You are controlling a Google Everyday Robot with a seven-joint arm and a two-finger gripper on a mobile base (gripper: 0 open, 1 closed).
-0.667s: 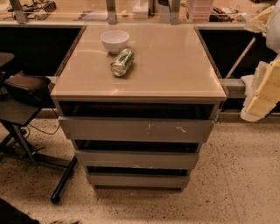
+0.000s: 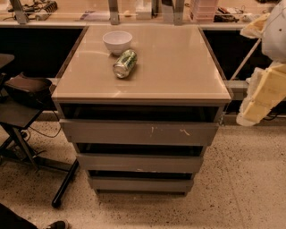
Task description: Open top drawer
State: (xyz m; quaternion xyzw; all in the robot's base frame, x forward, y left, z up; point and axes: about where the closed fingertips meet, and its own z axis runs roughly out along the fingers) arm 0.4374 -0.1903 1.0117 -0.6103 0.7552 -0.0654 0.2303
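Note:
The top drawer is the tallest grey front panel of the cabinet, just under the beige tabletop, with small whitish scratches right of centre. A dark gap shows above the panel. Two slimmer grey drawer fronts sit below it. My gripper is the cream-coloured part of the arm at the right edge of the view. It hangs beside the cabinet's right side, apart from the drawer and touching nothing.
A white bowl and a green can lying on its side rest on the tabletop's back left. A black chair and its stand are at the left. A counter with clutter runs behind. The floor is speckled.

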